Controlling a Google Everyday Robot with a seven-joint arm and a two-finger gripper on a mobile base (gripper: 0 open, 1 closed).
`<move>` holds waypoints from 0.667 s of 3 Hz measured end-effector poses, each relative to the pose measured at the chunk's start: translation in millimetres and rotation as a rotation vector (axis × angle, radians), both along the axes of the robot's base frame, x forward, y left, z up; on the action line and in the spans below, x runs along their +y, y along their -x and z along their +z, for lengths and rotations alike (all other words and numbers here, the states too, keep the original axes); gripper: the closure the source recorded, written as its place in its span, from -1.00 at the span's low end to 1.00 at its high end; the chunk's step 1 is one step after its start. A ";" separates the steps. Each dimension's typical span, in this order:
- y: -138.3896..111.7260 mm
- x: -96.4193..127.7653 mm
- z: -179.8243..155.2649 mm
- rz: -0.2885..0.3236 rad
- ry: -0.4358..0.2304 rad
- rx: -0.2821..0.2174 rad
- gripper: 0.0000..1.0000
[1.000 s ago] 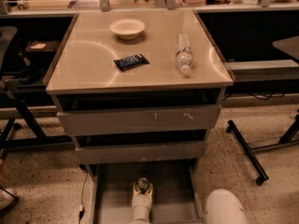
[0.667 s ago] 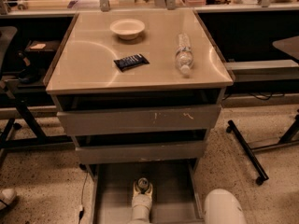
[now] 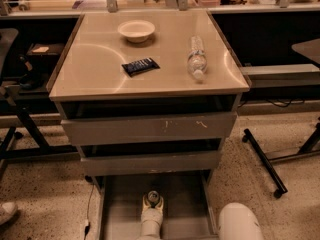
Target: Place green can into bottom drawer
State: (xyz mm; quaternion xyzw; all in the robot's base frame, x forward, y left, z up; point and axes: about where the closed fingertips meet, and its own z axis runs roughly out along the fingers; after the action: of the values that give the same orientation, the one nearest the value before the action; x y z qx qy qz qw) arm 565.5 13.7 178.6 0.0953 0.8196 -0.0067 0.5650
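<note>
The green can shows mostly its silver top, low in the middle of the camera view. It stands upright inside the open bottom drawer, a grey tray pulled out at floor level. My gripper reaches in from the lower edge, its white fingers hugging the can on both sides but starting to open. The can's lower body is hidden by the fingers.
Two upper grey drawers are slightly open above the tray. On the tabletop lie a white bowl, a dark packet and a water bottle. A white robot part sits lower right; a wheeled stand leg lies to the right.
The gripper and can have stayed in the same spot. The gripper has started to open, and a shoe at the lower left edge shifted slightly.
</note>
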 end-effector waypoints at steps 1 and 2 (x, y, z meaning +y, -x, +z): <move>0.0 0.0 0.0 0.000 0.000 0.000 0.18; 0.0 0.0 0.0 0.000 0.000 0.000 -0.28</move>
State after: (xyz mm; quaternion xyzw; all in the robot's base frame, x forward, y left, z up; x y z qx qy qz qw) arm 565.5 13.7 178.6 0.0953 0.8195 -0.0067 0.5650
